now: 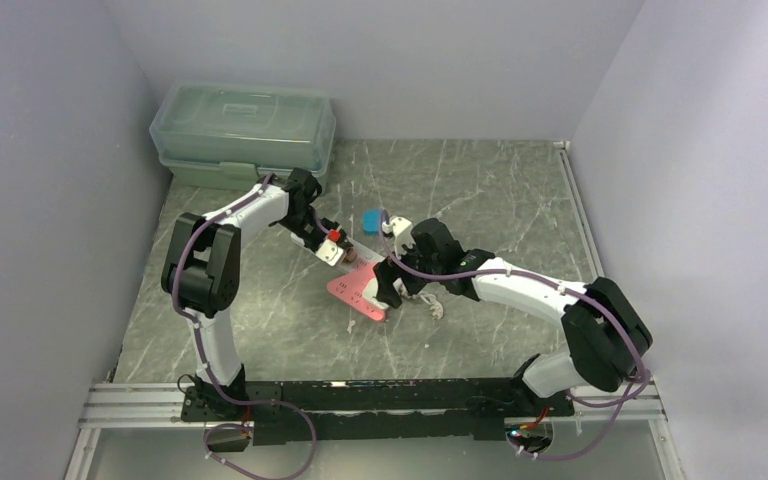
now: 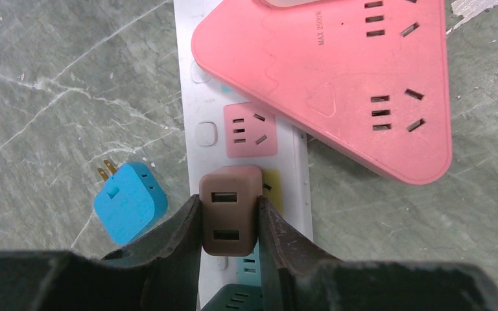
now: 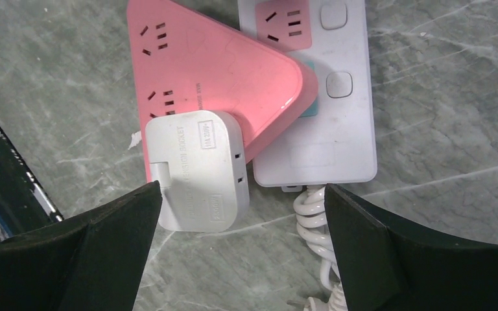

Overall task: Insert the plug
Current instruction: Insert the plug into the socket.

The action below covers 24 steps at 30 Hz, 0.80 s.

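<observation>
Lying beneath both grippers: white power strip (image 2: pixel 295 194), pink socket block (image 2: pixel 337 78) overlapping it. Holding the right gripper (image 3: pixel 241 194) wide open astride the white adapter (image 3: pixel 194 168). Pinching the brown plug (image 2: pixel 230 184) in the left gripper (image 2: pixel 228 214), just above the yellow outlet (image 2: pixel 272 181). Risking jammed prongs through tilt, or the unpinned strip sliding under pressing.

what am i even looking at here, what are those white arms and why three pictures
Two white robot arms, left arm and right arm, are bolted to a grey marbled table. The wide picture comes from a camera above them; the other two come from cameras on each wrist. The left end effector is shut on a brown plug adapter over a long white power strip. A pink triangular socket block lies across that strip; a blue cube adapter lies beside the strip. The right end effector is open over a white square adapter.
</observation>
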{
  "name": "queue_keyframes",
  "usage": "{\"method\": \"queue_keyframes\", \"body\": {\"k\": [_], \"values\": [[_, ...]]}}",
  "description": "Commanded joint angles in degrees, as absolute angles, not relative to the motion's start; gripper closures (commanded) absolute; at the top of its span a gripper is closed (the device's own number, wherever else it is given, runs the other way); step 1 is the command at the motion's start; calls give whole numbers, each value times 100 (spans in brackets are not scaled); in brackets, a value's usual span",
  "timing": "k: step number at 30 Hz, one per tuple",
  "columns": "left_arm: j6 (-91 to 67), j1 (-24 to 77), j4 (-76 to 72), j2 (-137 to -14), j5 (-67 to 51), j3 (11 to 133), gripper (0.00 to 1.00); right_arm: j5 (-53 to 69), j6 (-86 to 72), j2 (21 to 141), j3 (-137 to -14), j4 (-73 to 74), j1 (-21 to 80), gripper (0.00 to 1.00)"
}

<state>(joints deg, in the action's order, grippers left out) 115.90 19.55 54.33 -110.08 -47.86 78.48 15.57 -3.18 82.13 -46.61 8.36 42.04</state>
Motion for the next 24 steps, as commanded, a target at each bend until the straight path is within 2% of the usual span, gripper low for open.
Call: {"method": "queue_keyframes", "body": {"k": [1,11,24], "values": [[12218,2103,6479,-11529,-4075,7386,95,1756,-680,7964,-4639,312,4244,0],[12165,2118,6469,-11549,-4026,7451,96,1438,-645,8269,-4672,378,4502,1],[12167,2118,6513,-11566,-4022,7489,96,1249,-557,8528,-4677,415,4527,12]]}}
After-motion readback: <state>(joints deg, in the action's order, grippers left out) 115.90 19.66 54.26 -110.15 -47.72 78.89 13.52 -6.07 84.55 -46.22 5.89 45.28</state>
